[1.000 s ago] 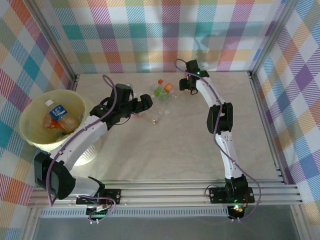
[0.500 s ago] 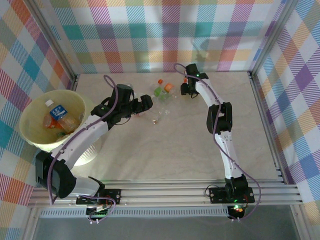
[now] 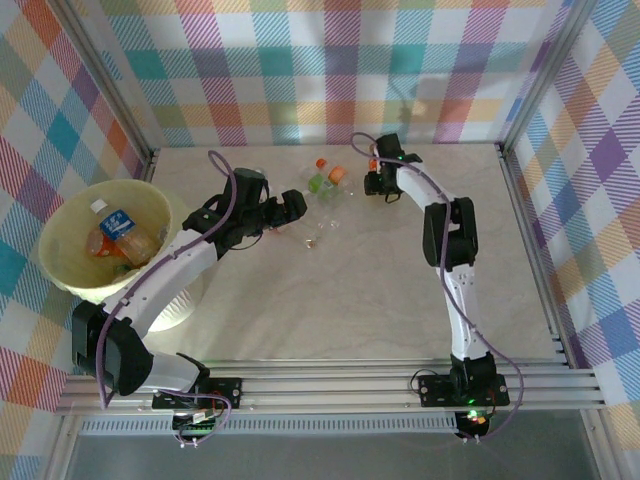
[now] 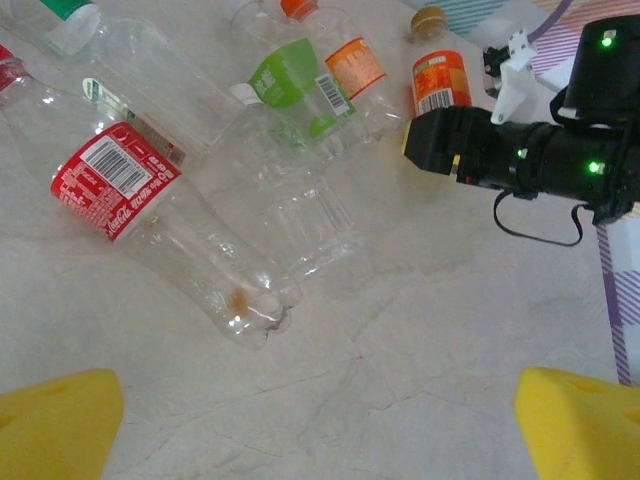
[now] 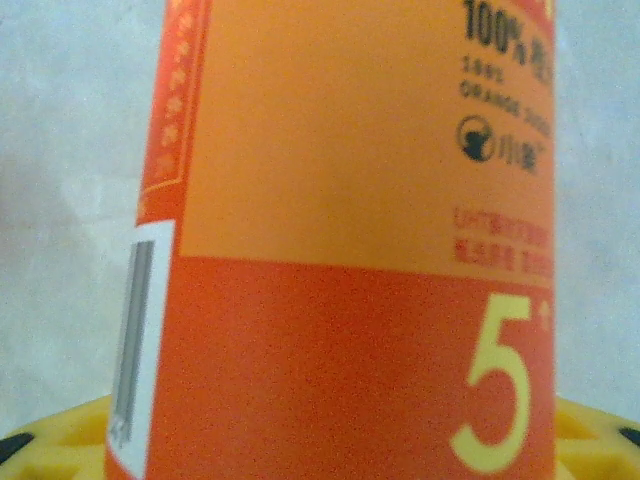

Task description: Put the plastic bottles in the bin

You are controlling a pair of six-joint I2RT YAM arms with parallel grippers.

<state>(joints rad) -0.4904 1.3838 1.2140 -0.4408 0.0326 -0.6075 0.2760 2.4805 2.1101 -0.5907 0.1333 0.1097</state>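
Right wrist: orange-labelled plastic bottle [image 5: 350, 250], far centre of pale table [image 3: 330, 300], between yellow pads [image 5: 80, 440]. Right gripper [image 3: 377, 181]: it has closed on the bottle. Left gripper [image 4: 320, 420]: spread wide, empty, over clear plastic bottles [image 4: 290, 200]. Round cream bin [image 3: 152, 200]: left. Advice: squeeze mid-body before lifting.

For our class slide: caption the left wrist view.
Clear plastic bottles lie on the table, the right gripper at an orange-labelled bottle.

We read white "Coca-Cola" script plus a barcode on the red-label bottle [image 4: 115, 185] | right of it, barcodes on the green-label bottle [image 4: 290, 85] and orange-label bottle [image 4: 355, 68], their print too small for us | on the orange bottle [image 5: 350, 250] we read "100%", "ORANGE", a large yellow "5", a barcode.
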